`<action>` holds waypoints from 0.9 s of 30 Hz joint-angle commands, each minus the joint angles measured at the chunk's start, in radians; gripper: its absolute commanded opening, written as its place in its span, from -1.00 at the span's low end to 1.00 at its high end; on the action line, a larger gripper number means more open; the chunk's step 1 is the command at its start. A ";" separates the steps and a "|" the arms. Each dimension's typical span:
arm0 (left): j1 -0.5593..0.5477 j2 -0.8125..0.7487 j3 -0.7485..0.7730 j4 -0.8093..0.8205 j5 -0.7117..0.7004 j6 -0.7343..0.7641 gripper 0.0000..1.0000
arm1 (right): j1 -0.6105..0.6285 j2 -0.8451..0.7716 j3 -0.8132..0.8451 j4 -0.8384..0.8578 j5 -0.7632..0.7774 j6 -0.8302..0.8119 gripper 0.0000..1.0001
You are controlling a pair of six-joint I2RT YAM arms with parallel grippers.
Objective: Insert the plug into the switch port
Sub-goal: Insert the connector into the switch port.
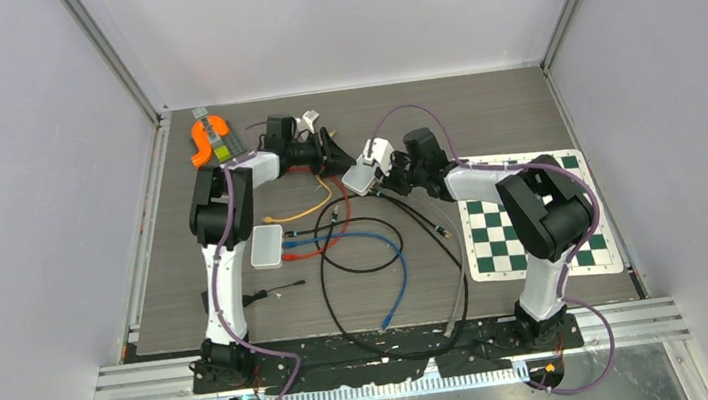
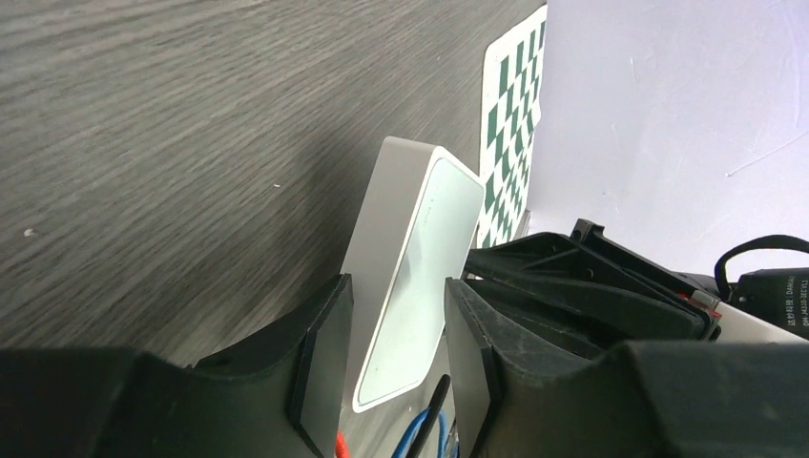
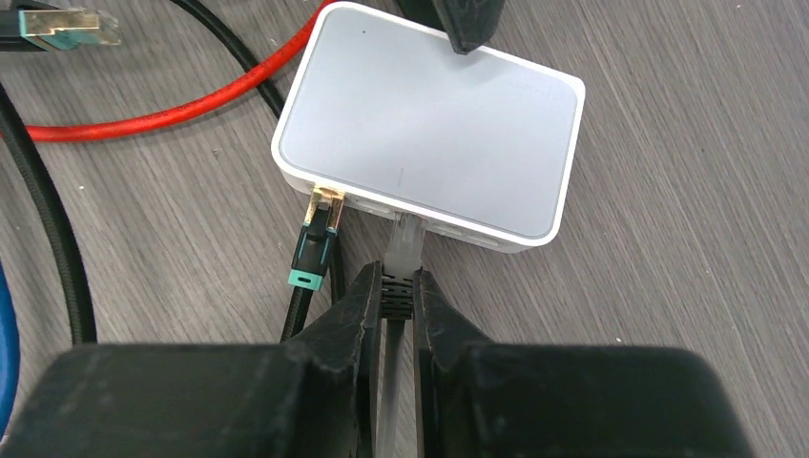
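Note:
A white switch (image 3: 429, 124) lies at the back middle of the table (image 1: 360, 179). My right gripper (image 3: 398, 281) is shut on a plug (image 3: 404, 239) with a clear tip, a black boot and a grey cable. The tip sits in a port on the switch's near side. My right gripper also shows in the top view (image 1: 384, 184). My left gripper (image 2: 396, 358) holds the switch (image 2: 410, 267) by its far end, one finger on each flat face. One of its fingertips (image 3: 467, 27) shows on top. A teal-booted plug (image 3: 315, 243) touches the corner port.
A second white switch (image 1: 267, 245) with cables in it lies left of centre. Black (image 1: 367, 259), blue (image 1: 395, 286), red (image 3: 143, 114) and yellow (image 1: 306, 210) cables cross the middle. A chessboard mat (image 1: 533, 220) lies at the right, an orange tool (image 1: 202, 142) at the back left.

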 commanded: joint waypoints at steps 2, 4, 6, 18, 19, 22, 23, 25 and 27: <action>-0.063 -0.060 -0.015 0.070 0.200 -0.064 -0.18 | 0.060 -0.064 0.004 0.289 -0.124 -0.013 -0.90; -0.064 -0.064 -0.020 0.071 0.200 -0.066 -0.19 | 0.063 -0.060 0.005 0.296 -0.111 -0.009 -0.90; -0.067 -0.074 -0.033 0.075 0.198 -0.071 -0.20 | 0.070 -0.055 0.013 0.303 -0.060 0.005 -0.90; -0.100 -0.132 -0.124 0.097 0.168 -0.083 -0.24 | 0.117 -0.019 0.042 0.363 0.052 0.051 -0.90; -0.102 -0.131 -0.122 0.107 0.168 -0.091 -0.25 | 0.119 -0.019 0.037 0.369 0.028 0.036 -0.90; -0.114 -0.131 -0.119 0.147 0.176 -0.109 -0.25 | 0.122 -0.018 0.050 0.349 -0.013 0.024 -0.90; -0.119 -0.131 -0.116 0.149 0.180 -0.109 -0.25 | 0.122 -0.016 0.069 0.315 -0.020 0.021 -0.90; -0.130 -0.129 -0.107 0.144 0.181 -0.108 -0.25 | 0.123 -0.007 0.100 0.267 -0.014 0.018 -0.90; -0.141 -0.125 -0.099 0.134 0.188 -0.111 -0.27 | 0.125 0.005 0.131 0.217 0.019 0.019 -0.90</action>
